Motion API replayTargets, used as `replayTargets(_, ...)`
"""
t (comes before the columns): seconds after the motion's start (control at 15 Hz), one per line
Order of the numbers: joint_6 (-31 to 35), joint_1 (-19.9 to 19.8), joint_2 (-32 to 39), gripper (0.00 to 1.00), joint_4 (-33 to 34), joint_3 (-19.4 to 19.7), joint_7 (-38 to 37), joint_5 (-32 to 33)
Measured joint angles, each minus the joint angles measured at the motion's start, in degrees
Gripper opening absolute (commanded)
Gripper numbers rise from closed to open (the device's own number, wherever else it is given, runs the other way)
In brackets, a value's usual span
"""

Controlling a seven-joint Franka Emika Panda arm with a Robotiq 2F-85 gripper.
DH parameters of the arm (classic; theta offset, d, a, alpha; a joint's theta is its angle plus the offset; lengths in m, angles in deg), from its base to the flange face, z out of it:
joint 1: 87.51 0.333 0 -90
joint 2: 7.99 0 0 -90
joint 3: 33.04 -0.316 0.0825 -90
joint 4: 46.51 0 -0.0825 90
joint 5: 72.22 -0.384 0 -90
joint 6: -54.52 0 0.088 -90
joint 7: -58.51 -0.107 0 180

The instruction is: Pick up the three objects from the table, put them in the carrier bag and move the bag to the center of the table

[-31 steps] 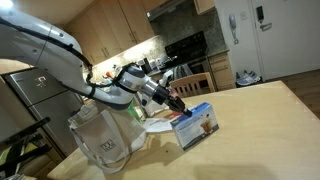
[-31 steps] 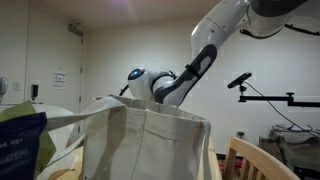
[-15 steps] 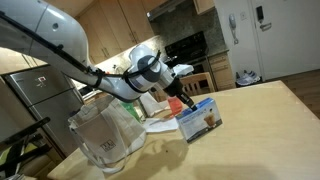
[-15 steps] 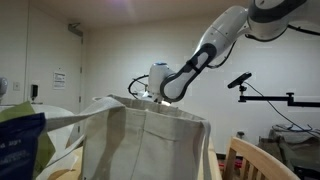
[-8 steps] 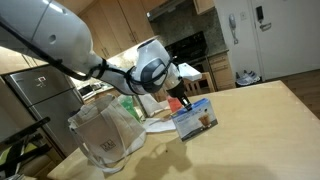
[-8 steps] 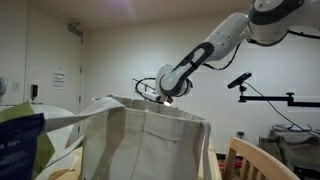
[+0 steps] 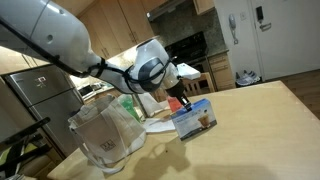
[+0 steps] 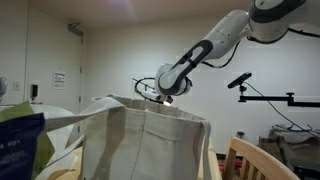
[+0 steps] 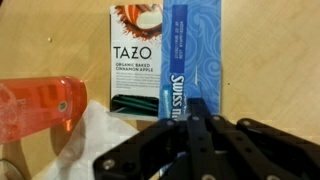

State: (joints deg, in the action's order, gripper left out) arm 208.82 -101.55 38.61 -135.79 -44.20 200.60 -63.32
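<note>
Holds the light-blue Swiss Miss carton [image 7: 197, 119] near the middle of an exterior view, tilted, drink picture facing the camera, low over the pale wood worktop [image 7: 265, 115]; cannot tell whether its bottom corner touches the surface. Grips it at the top edge with the gripper [image 7: 181, 104], jaws closed right down on the cardboard. In the wrist view, shows that carton running from the dark gripper at lower centre up to the top edge, with a Tazo tea box [image 9: 138, 62] lying flat against its left side. Has an orange-red bottle [image 9: 38, 108] at the left edge and white crinkly plastic at lower left. Leaves the carrier bag [image 7: 105, 142] standing open at lower left of the exterior view, apart from the carton. Fills the foreground of an exterior view with that bag, the arm [image 8: 205, 55] reaching down behind its rim.
</note>
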Motion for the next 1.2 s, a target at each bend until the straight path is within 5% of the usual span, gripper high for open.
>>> replayTargets(0.47,-7.78,17.37,-7.67,0.0,-0.63,18.2,-13.65,19.34)
replayTargets(0.53,-9.88,19.14,-8.65,0.06,-0.63,19.6,-15.18,22.66)
replayTargets(0.6,-11.99,20.56,-9.47,0.27,-0.63,20.49,-16.43,25.89)
replayTargets(0.8,-17.87,22.72,-11.28,0.38,-0.63,20.57,-18.83,34.0)
replayTargets(1.2,-22.77,22.37,-12.64,0.84,-1.33,16.82,-18.88,39.25)
